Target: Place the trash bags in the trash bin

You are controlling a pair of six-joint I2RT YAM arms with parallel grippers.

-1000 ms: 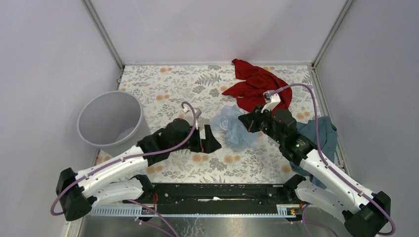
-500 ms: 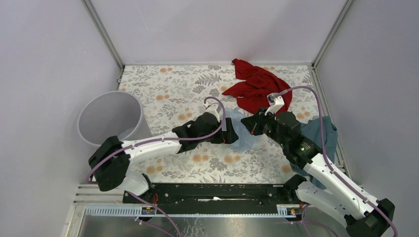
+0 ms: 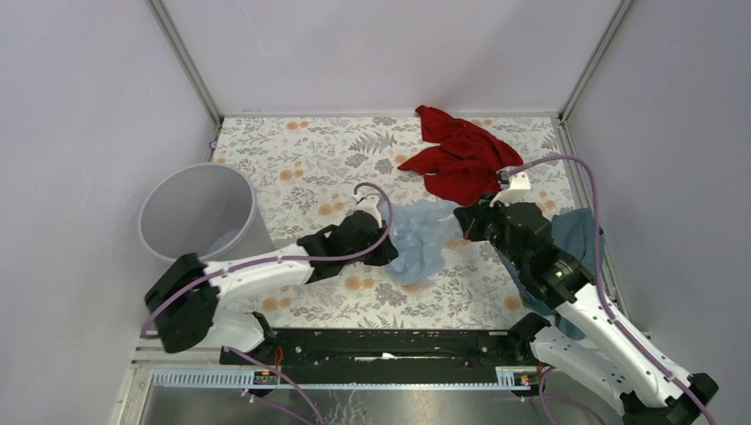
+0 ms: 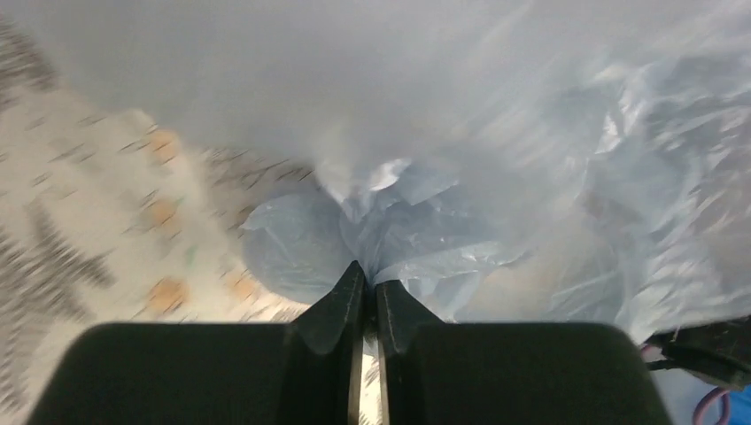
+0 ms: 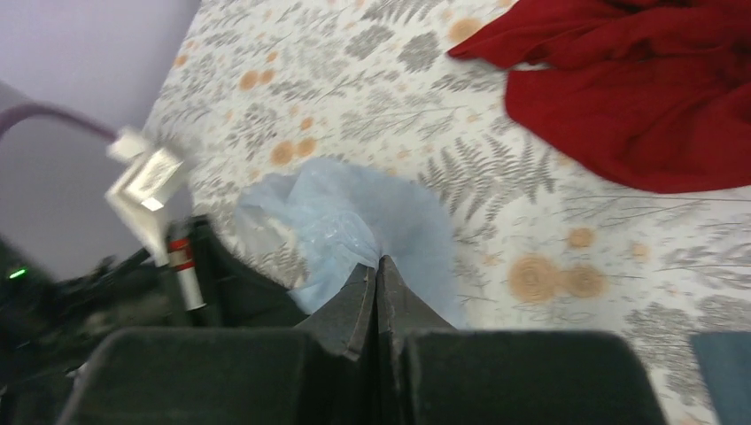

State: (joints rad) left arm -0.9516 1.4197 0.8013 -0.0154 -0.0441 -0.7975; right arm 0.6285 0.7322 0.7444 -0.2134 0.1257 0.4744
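The pale-blue trash bag (image 3: pixel 420 241) hangs crumpled over the floral desk (image 3: pixel 301 150) at the centre of the overhead frame, between the two arms. The left fingers (image 3: pixel 384 251) reach in from the lower left and meet the bag's left edge. In the left wrist view, which is blurred, these left fingers (image 4: pixel 364 274) are pressed together on a gathered fold of the trash bag (image 4: pixel 416 226) — the film bunches right at their tips.

The right fingers (image 3: pixel 464 221) sit at the bag's right edge, a little right of centre in the overhead frame. From the right wrist camera the right fingers (image 5: pixel 376 267) are closed tip to tip, and the trash bag (image 5: pixel 341 217) fans out from that point as if pinched there.

The light-grey trash bin (image 3: pixel 200 212) stands upright at the left edge of the overhead frame, mouth open — well apart from the bag. A red cloth (image 3: pixel 459 155) lies above the bag toward the upper right, and a teal cloth (image 3: pixel 577 232) lies at the right edge, partly under the right arm.
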